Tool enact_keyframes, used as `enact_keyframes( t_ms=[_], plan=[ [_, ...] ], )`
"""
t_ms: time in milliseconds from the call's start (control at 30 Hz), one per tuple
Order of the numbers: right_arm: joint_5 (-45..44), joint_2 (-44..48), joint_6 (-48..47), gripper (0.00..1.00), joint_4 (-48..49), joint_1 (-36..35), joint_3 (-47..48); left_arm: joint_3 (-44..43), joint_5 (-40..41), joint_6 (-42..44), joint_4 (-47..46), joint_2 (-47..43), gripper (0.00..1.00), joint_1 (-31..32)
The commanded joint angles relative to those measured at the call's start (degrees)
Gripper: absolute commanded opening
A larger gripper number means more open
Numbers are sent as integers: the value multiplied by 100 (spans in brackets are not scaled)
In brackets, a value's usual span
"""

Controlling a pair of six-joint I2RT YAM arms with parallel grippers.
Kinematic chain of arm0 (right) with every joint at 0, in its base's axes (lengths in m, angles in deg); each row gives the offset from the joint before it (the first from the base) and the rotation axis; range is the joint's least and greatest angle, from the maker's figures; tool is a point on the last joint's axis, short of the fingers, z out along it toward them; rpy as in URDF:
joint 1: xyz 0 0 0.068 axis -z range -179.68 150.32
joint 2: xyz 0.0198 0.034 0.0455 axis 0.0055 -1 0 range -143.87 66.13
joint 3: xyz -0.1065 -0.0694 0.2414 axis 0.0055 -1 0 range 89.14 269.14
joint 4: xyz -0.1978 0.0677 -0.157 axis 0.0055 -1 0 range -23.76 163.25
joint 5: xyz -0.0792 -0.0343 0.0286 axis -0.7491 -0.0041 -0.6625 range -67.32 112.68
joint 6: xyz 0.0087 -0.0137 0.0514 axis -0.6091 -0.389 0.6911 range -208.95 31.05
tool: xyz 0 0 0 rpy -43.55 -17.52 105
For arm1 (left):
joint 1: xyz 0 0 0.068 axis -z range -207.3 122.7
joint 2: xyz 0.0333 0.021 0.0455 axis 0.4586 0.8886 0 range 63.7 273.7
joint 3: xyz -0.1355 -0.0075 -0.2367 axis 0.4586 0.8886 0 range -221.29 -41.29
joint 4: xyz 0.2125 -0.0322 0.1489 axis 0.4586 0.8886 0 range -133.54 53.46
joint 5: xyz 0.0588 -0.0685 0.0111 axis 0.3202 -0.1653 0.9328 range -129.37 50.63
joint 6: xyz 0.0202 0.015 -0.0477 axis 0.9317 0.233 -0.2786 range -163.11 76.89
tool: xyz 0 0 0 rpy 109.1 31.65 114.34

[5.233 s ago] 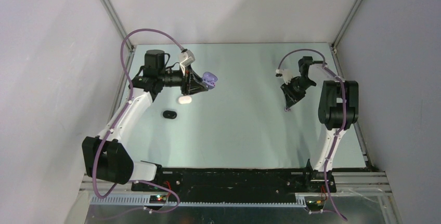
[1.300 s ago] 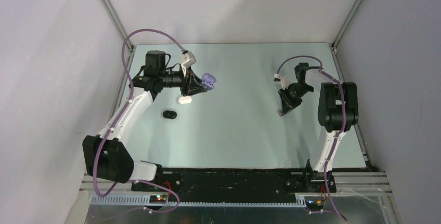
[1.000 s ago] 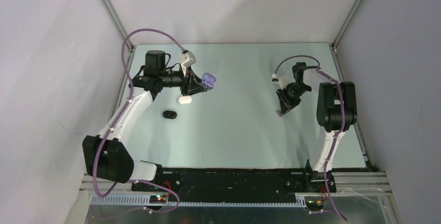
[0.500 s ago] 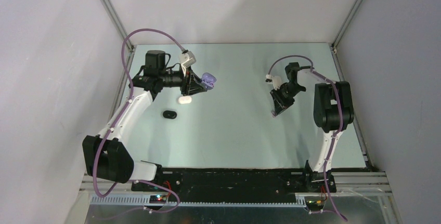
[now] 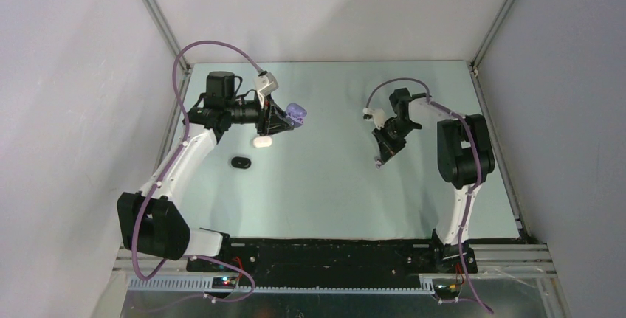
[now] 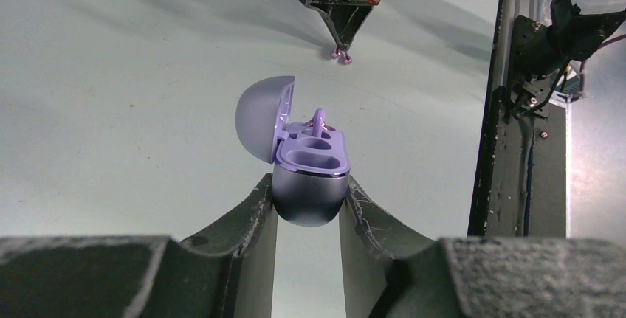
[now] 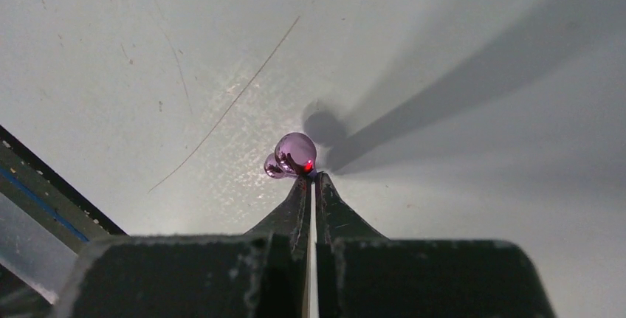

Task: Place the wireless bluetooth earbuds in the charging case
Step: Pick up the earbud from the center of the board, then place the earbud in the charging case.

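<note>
- Right gripper [image 7: 310,179] is pinching a lavender earbud [image 7: 295,153]; the fingers are pressing almost flat together on its edge.
- The bud is sticking out just past the fingertips, with a small red glint showing where they meet it.
- It is hanging low over the table [image 7: 148,52], with its shadow falling just beside it. Can't tell whether it is touching the surface.
- Left gripper [image 6: 308,189] is clamping the lavender charging case [image 6: 308,211] by its rounded base, one finger on each side.
- The case is sitting upright with its lid [image 6: 262,115] hinged open to the left and the pockets facing up.
- A second lavender earbud [image 6: 318,119] is poking up from the far pocket; the near pocket is showing as an open hollow.
- From the top view, the right gripper is hovering right of centre, well apart from the case over on the left.
- A white case [image 5: 260,142] is lying on the table just below the left gripper.
- A black case [image 5: 240,162] is lying nearer the bases, close beside the white one and apart from it.
</note>
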Motion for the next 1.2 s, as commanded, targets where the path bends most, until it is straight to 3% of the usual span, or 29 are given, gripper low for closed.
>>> enact_keyframes(
  t_ms=[0,333,600,1000,1167],
  plan=[
    [-138,323,-185,0,-162,81,362,-69,31,73,-56,-207,4,-16],
    [-384,2212,-2239,0,-774,-782,329,-20,-175,251,-193,39,2,-17],
    [-1651,3077,-3456,0,-577,-2086,499,-247,-120,451,193,452,1,249],
    [-2112,2741,-3471,0,-230,-3537,1893,23,-360,225,-335,631,0,630],
    [-2324,2460,-2938,0,-20,-3862,2164,420,-33,-337,-1170,216,0,750]
  ],
)
